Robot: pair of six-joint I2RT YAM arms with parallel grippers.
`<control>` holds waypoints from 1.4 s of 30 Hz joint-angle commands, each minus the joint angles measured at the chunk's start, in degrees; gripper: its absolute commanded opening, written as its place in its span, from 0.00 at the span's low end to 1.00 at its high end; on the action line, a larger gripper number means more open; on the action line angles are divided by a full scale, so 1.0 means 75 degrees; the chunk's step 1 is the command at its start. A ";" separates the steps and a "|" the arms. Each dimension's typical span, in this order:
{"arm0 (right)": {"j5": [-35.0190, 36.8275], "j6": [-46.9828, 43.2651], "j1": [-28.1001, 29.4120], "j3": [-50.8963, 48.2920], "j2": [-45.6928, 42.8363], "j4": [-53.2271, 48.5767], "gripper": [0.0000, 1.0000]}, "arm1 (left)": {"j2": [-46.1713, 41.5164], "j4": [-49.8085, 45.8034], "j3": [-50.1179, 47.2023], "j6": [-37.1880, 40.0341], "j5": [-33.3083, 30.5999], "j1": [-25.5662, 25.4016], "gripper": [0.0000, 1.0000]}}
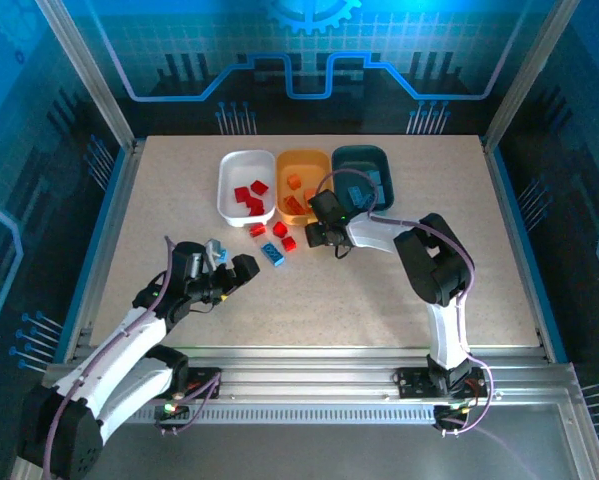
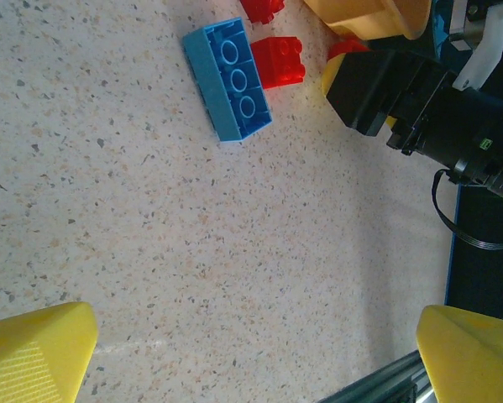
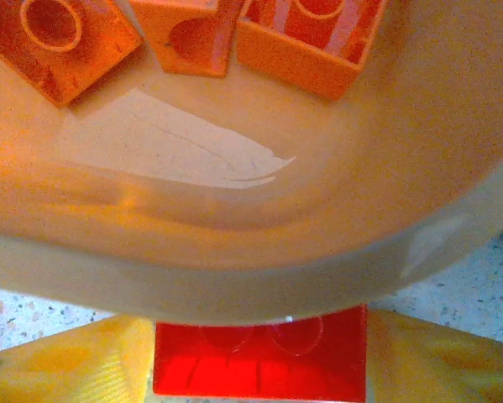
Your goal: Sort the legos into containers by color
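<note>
Yellow pads (image 3: 66,365) of the right gripper (image 3: 259,369) lie against both sides of one red brick (image 3: 259,348). The jaws are part closed and grasp it. This brick sits on the table (image 1: 429,290), just beside the near rim of the orange tray (image 3: 234,277).

Inside that tray, three orange bricks (image 3: 306,42) rest on the floor towards the far side in the right wrist view.

The three trays stand in a row at the far side of the table:
- the white tray (image 1: 226,190) is on the left and holds several red bricks (image 1: 249,197);
- the orange tray is in the middle;
- the teal tray (image 1: 384,170) is on the right.

The left gripper (image 2: 255,361) is over bare table, near and to the left of the trays. Its jaws are spread wide and hold nothing.

A light blue brick (image 2: 228,77) lies upside down on the table, beyond the left gripper. A loose red brick (image 2: 278,60) lies just beside it, between it and the right gripper. Further loose red pieces (image 1: 258,229) lie between the blue brick and the near edges of the white and orange trays.
</note>
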 commanded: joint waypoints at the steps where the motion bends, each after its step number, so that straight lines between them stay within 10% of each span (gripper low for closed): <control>1: 0.0186 0.0051 -0.0036 0.0042 0.0085 0.0261 0.62 | -0.0061 -0.0297 0.0127 0.0190 -0.0140 -0.0028 0.99; 21: 0.0722 -0.0015 0.1056 -0.0763 -0.1771 -0.0088 0.48 | -0.0520 -0.1235 0.0445 0.0458 -0.0935 0.0171 0.99; 38: -0.0318 -0.1139 0.1135 0.6575 0.2902 -0.2208 0.50 | 0.0067 -0.0193 0.0654 0.0276 0.0711 0.2128 0.99; 42: -0.0737 -0.1333 0.1103 0.7930 0.3564 -0.2761 0.66 | -0.0011 -0.0337 0.0701 0.0447 0.0935 0.2157 0.99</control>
